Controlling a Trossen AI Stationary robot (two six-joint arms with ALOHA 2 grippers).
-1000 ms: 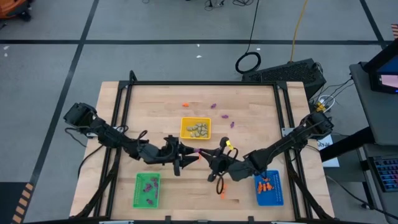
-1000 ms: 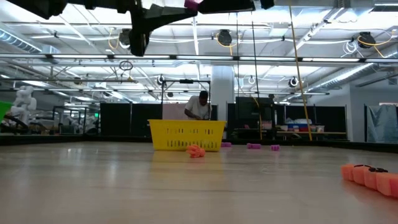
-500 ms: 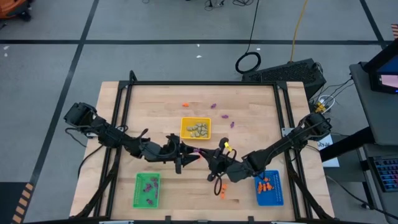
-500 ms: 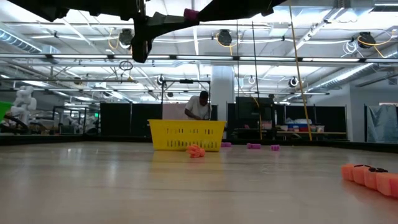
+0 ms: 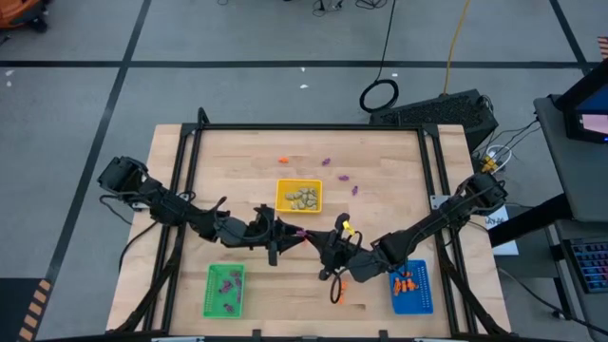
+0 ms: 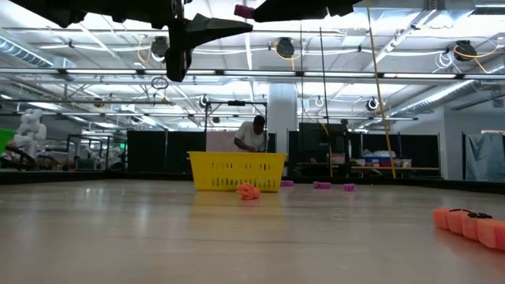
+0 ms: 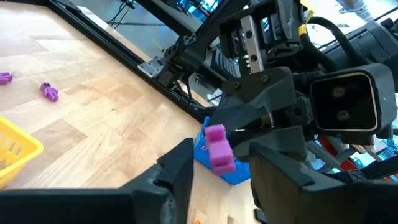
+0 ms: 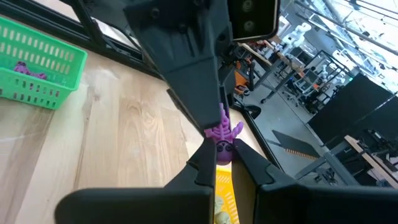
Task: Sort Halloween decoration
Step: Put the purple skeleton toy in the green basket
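A small purple trinket [image 5: 301, 231] [image 7: 217, 149] hangs in the air over the table's middle, between my two grippers, which meet tip to tip. My right gripper [image 5: 313, 237] [image 8: 217, 163] comes from the table's right and is shut on it. My left gripper [image 5: 289, 235] [image 7: 221, 171] comes level from the left, its fingers apart with one on either side of the trinket. In the low view the trinket [image 6: 244, 11] shows at the top edge, with a left finger [image 6: 225, 24] just below it. My right gripper pinches the purple trinket's end [image 8: 219, 151] between its two fingertips. The fingers lie about level and point toward the table's left. The rest of the trinket sticks out beyond the tips, clear of the table. My left gripper's one fingertip [image 8: 208, 124] stands right at the trinket; whether it touches, I cannot tell.
A yellow tray [image 5: 283, 186] with pale trinkets sits at the centre, a green tray [image 5: 211, 306] with purple ones near left, and a blue tray [image 5: 425, 306] with orange ones near right. Loose purple [image 5: 326, 161] and orange [image 5: 282, 160] trinkets lie at the far side; another orange one [image 5: 339, 291] lies under the right arm.
In the low view my left gripper's lower finger has moved slightly lower and now reaches under the purple trinket. My right gripper has kept its hold on the trinket and stayed about where it was.
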